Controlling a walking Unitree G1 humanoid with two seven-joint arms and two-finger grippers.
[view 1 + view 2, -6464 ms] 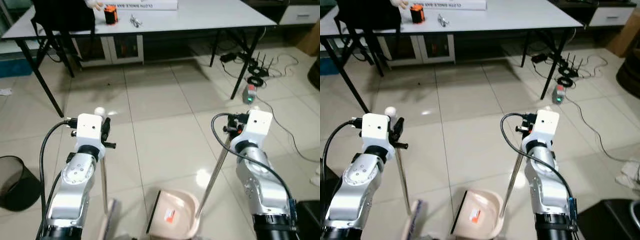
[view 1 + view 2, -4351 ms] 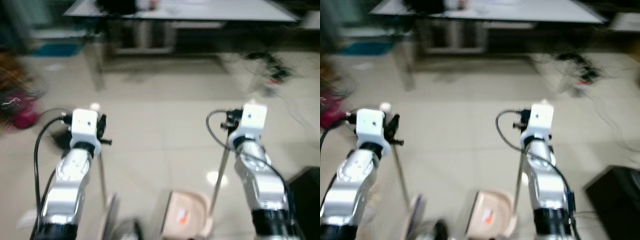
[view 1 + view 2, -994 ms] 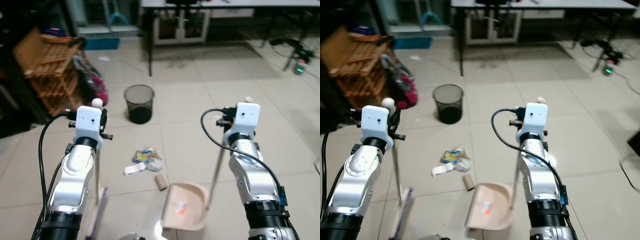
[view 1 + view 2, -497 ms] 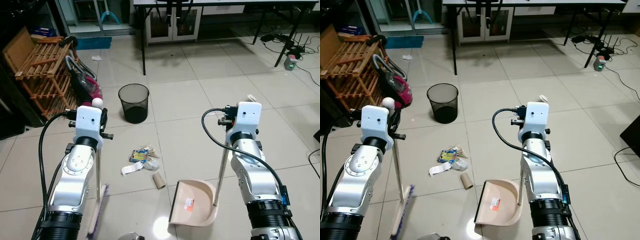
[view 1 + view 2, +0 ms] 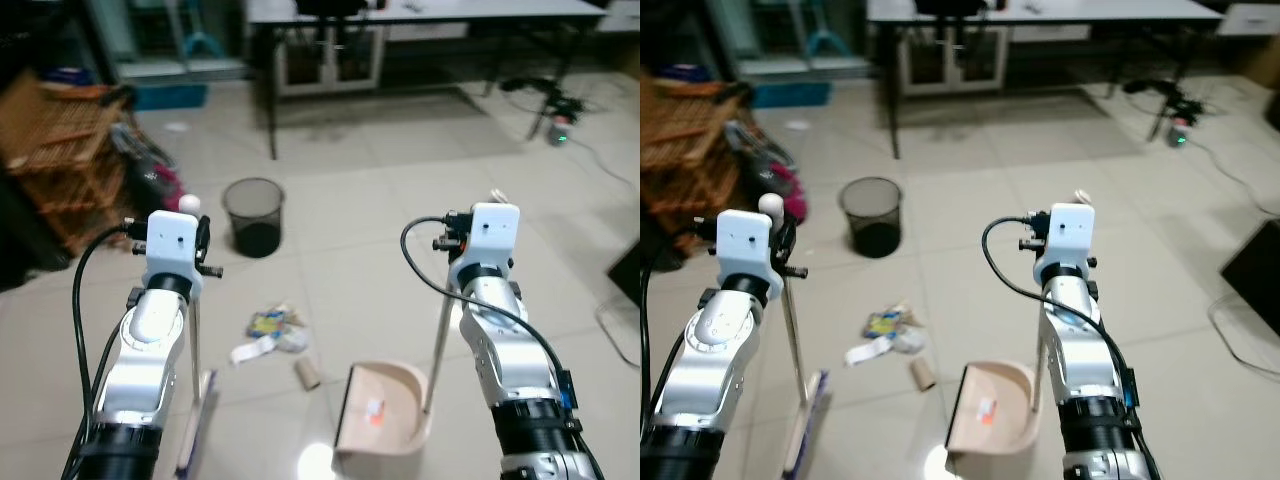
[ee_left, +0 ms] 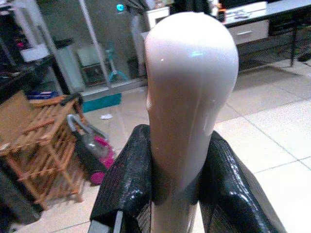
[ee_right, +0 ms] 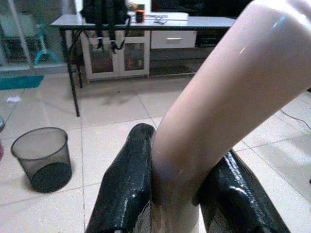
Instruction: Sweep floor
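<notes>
A pile of paper litter point(image 5: 266, 334) and a cardboard roll point(image 5: 306, 374) lie on the tiled floor between my arms. My left gripper point(image 6: 178, 145) is shut on the pale broom handle point(image 6: 190, 73). The pole runs down to the broom head point(image 5: 196, 434), which rests on the floor left of the litter. My right gripper point(image 7: 180, 160) is shut on the dustpan handle point(image 7: 228, 92). The beige dustpan point(image 5: 384, 420) sits on the floor just right of the roll.
A black mesh bin point(image 5: 253, 215) stands beyond the litter. A wooden rack point(image 5: 52, 160) and a vacuum cleaner point(image 5: 152, 176) are at the left. A table point(image 5: 420, 14) stands at the back, with cables point(image 5: 552, 108) at the far right and a dark box point(image 5: 628, 272) at the right edge.
The view has swung from the table and bare tiles to the litter and bin, and still shifts slightly. Both grippers have kept their hold; the dustpan stays beside the roll.
</notes>
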